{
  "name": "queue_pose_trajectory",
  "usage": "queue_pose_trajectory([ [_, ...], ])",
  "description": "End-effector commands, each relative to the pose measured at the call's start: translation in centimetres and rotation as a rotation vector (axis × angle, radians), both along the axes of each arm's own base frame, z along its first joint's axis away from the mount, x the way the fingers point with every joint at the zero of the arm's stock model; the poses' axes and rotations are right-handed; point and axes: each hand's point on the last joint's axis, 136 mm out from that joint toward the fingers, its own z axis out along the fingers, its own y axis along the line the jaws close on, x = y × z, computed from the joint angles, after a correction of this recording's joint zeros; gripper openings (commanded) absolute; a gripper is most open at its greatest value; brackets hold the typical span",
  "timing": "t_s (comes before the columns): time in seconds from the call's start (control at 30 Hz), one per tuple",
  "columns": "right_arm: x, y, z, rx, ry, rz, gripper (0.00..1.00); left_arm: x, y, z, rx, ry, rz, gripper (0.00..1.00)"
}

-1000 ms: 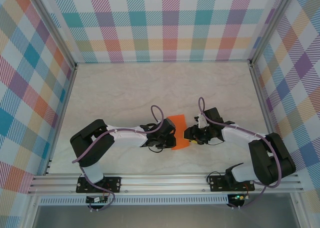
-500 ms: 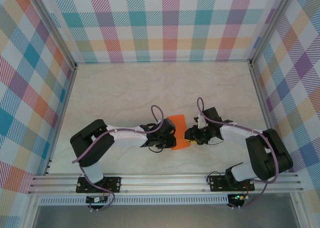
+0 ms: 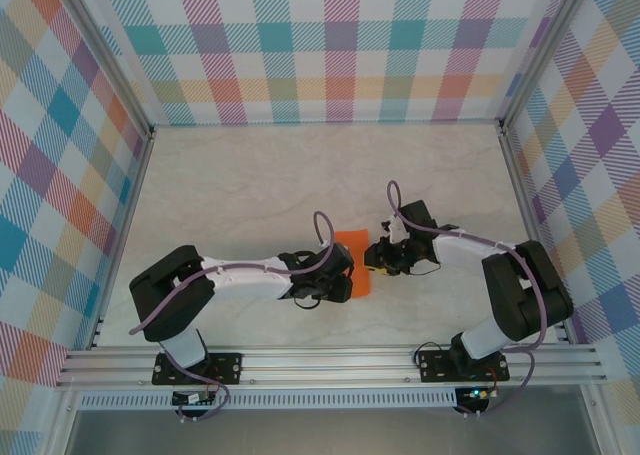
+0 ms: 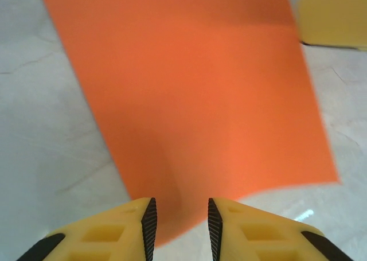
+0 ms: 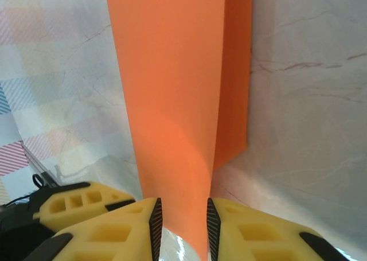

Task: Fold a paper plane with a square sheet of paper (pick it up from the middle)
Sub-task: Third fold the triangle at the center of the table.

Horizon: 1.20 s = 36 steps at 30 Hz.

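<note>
The square sheet of paper (image 3: 353, 262), already creased, is found between the grippers. Its near corner lies flat between the slightly parted fingers of the left gripper (image 4: 180, 226), unpinched. A raised flap runs between the right gripper (image 5: 182, 226) jaws, presumably for creasing, though a grip cannot be confirmed. The pale marbled table (image 3: 250, 185) is enclosed by plaid walls (image 3: 330, 45).

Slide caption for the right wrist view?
Right tool open astride the folded orange paper on the marbled table.

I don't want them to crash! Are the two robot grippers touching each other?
Apart. The top view shows the left gripper and right gripper on opposite sides of the orange paper, paper between them.
</note>
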Motion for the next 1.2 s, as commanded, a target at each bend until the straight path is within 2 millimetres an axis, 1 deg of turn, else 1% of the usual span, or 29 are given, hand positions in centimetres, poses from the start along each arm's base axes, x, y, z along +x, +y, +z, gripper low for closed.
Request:
queue_pose_trajectory([
  [0.0, 0.1, 1.0, 0.7, 0.047, -0.001, 0.034, 0.29, 0.2, -0.4, 2.1, 0.019, -0.083, -0.052, 0.33],
  [0.13, 0.3, 1.1, 0.6, 0.056, 0.008, 0.024, 0.29, -0.2, -0.8, 2.4, 0.022, -0.107, -0.064, 0.36],
  [0.2, 0.3, 1.1, 0.4, 0.055, 0.015, 0.025, 0.29, -0.4, -1.1, 2.6, 0.022, -0.119, -0.083, 0.34],
  [0.23, 0.3, 1.2, 0.2, 0.053, 0.022, 0.022, 0.3, -0.4, -1.3, 2.7, 0.023, -0.128, -0.091, 0.35],
  [0.3, 0.4, 1.4, 0.3, 0.068, 0.027, 0.023, 0.3, -0.6, -1.7, 2.8, 0.024, -0.143, -0.114, 0.42],
  [0.37, 0.5, 1.5, 0.4, 0.073, 0.023, 0.02, 0.3, -1.0, -2.5, 2.8, 0.036, -0.163, -0.146, 0.45],
  [0.47, 0.6, 1.6, 0.7, 0.084, 0.02, 0.014, 0.3, -1.5, -3.6, 2.8, 0.076, -0.203, -0.191, 0.55],
  [0.5, 0.7, 1.6, 0.8, 0.086, 0.017, 0.011, 0.3, -1.8, -3.3, 2.3, 0.121, -0.202, -0.204, 0.59],
  [0.6, 0.7, 1.6, 0.8, 0.088, 0.019, 0.012, 0.31, -2.0, -3.8, 1.9, 0.182, -0.234, -0.223, 0.66],
  [0.73, 0.7, 1.6, 0.9, 0.09, 0.018, 0.012, 0.31, -1.9, -3.7, 1.4, 0.28, -0.285, -0.231, 0.69],
  [0.83, 0.7, 1.7, 1.0, 0.091, 0.018, 0.014, 0.31, -1.6, -3.4, 1.4, 0.336, -0.326, -0.211, 0.69],
  [0.93, 0.7, 1.6, 1.0, 0.087, 0.019, 0.013, 0.31, -1.3, -3.2, 1.6, 0.36, -0.358, -0.191, 0.66],
  [1.07, 0.7, 1.6, 1.0, 0.084, 0.018, 0.014, 0.31, -0.8, -2.9, 2.2, 0.359, -0.392, -0.159, 0.53],
  [1.17, 0.7, 1.6, 1.0, 0.083, 0.02, 0.014, 0.32, -0.6, -3.1, 2.5, 0.352, -0.405, -0.159, 0.43],
])
